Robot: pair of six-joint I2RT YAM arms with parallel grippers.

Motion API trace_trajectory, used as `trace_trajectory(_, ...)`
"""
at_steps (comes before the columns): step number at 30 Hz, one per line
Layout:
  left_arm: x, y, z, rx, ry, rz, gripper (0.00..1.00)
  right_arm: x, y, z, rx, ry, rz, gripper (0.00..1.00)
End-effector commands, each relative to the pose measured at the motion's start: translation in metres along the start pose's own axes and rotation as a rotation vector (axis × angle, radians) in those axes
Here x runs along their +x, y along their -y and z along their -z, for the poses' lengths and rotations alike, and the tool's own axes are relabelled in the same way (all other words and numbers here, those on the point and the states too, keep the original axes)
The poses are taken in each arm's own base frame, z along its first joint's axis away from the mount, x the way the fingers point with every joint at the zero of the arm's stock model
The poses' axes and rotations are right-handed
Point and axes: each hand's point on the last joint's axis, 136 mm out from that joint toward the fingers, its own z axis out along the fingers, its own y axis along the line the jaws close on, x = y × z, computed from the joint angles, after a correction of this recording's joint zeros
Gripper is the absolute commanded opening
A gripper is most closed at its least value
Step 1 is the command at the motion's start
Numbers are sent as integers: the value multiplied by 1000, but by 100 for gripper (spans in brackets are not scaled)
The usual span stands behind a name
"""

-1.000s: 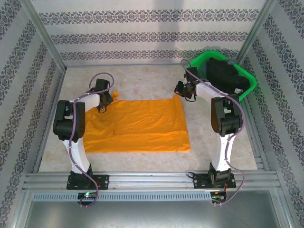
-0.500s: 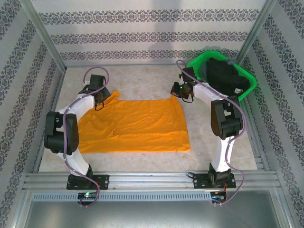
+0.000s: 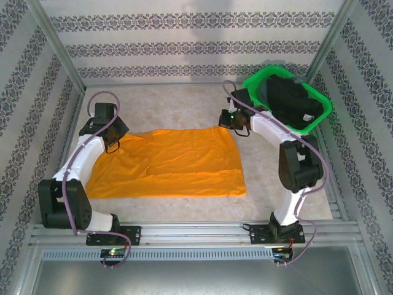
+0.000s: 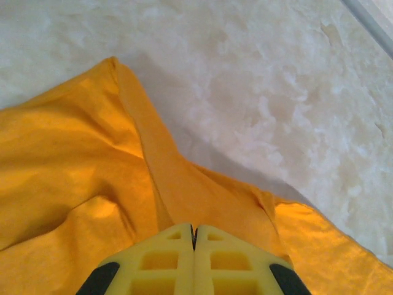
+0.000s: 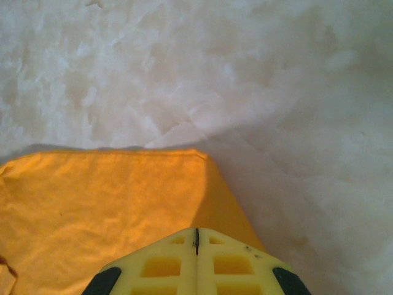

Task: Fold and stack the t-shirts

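Note:
An orange t-shirt (image 3: 178, 163) lies spread across the middle of the table. My left gripper (image 3: 112, 142) is shut on its far left part. In the left wrist view the yellow fingertips (image 4: 194, 228) meet, and folds of the orange t-shirt (image 4: 73, 160) run into them. My right gripper (image 3: 227, 120) is shut on the far right corner. In the right wrist view its tips (image 5: 196, 232) pinch the orange t-shirt (image 5: 92, 203), raised slightly off the table with a shadow beneath it. Black t-shirts (image 3: 293, 101) lie piled in a basket.
The green plastic basket (image 3: 256, 75) sits at the back right corner, just behind the right arm. Bare pale tabletop (image 3: 178, 104) stretches behind the orange shirt. Metal frame posts and patterned walls close in the table on the left, right and back.
The left arm has swung out to the left, drawing the shirt's left side with it, so the cloth now lies wider. The right gripper has shifted slightly left and to the front with its corner.

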Motion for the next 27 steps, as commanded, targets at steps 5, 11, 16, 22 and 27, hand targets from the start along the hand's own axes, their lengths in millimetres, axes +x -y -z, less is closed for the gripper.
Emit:
trace_trajectory(5,23,-40,31,-106,-56,6,0,35,13,30,9,-26,65,0)
trace_trajectory(11,30,-71,54,-182,-65,123,0,69,34,43,64,-50,23,0)
trace_trajectory(16,35,-86,71,-221,-73,162,0,84,47,47,113,-83,9,0)
trace_trajectory(22,51,-102,82,-264,-100,185,0,103,60,53,168,-134,1,0)
trace_trajectory(27,54,-113,94,-303,-101,189,0,124,77,58,231,-178,-17,0)
